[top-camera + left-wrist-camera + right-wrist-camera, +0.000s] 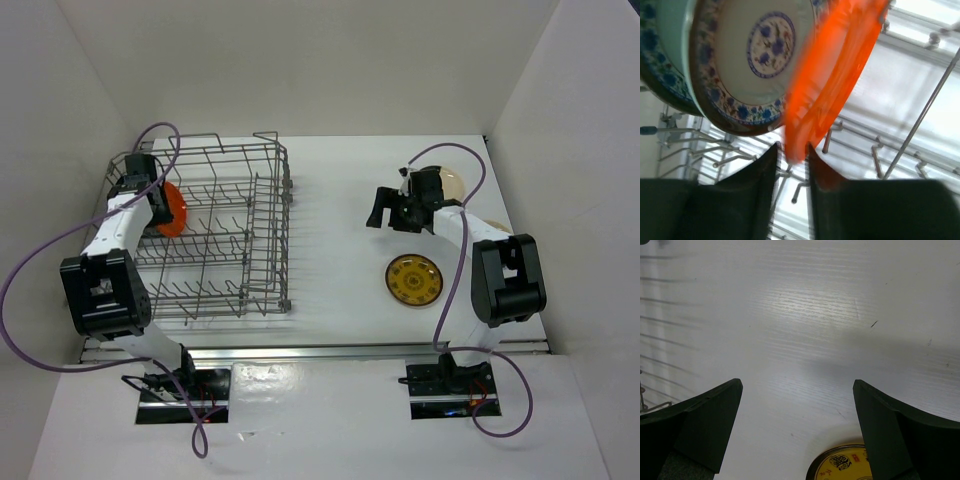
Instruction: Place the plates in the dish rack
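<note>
The grey wire dish rack [215, 240] stands on the left of the table. My left gripper [152, 200] is inside its left end, letting go of the rim of the plain orange plate [174, 208], standing on edge. In the left wrist view the orange plate [832, 75] runs up from my left gripper [791, 152], next to two upright blue patterned plates [752, 60] among the tines. My right gripper [385, 210] is open and empty over bare table. The yellow-brown plate [414, 279] lies flat near it and shows in the right wrist view [840, 466] below my right gripper [797, 385]. A cream plate [450, 185] lies behind the right wrist.
White walls close in the table on the left, back and right. The rack's tall right wall [272, 230] stands between the two arms. Purple cables loop off both arms. Rows of tines [875, 160] lie under the orange plate.
</note>
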Controlling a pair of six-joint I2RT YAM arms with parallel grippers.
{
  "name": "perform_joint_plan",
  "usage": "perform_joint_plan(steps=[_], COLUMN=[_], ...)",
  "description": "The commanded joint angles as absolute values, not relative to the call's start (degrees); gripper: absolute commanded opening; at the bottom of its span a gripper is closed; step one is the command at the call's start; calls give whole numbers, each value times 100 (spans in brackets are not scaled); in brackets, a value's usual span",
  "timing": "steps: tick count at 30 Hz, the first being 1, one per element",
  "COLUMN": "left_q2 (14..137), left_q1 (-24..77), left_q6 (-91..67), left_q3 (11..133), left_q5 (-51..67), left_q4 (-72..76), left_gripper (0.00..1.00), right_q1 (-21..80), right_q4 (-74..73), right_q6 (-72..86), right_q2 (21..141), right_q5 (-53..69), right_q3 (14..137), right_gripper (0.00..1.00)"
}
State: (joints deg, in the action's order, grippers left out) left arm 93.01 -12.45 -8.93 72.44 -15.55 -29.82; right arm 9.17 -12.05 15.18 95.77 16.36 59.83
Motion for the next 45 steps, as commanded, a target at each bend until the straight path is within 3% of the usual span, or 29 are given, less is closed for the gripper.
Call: perform_joint_plan(steps=[1,2,3,4,11,18,22,34,45], left_q2=[9114,9010,8957,8895,8034,7304,7549,7866,7594], left_q1=[-1169,-1108,-1107,-1107,-1046,-756,-266,519,571], left_q6=[-861,-861,-861,-861,-861,-861,-1055,-1107,-1107], left_q3=[7374,7374,7374,7374,7558,7963,8357,8421,8051], left_q5=[-1406,-1467,-1468,-1520,-1468,366,1326,1731,1916], left_q4=[-3296,-3296,-3296,-3296,-3033,-2646,-2592,-2452,-2338], left_gripper=[45,53,70,73,88,99,99,99,99], right_q1=[888,888,888,888,704,142,-429,-756,-756], right_q4=[-1107,-1107,-1160,-1160,-1485,-1827,-1898,-2312,-2724], right_q6=[1538,1538,1538,1538,1538,1757,2073,2732,3470], right_q2=[9519,9519,9466,9466,9185,8614,7992,6804,7619], right_q5=[1670,1609,1547,1495,950,299,676,614,545], right_q3=[6170,6170,6170,6170,6337,6013,5292,3824,3823], right_gripper=[100,100,100,100,100,100,100,100,100])
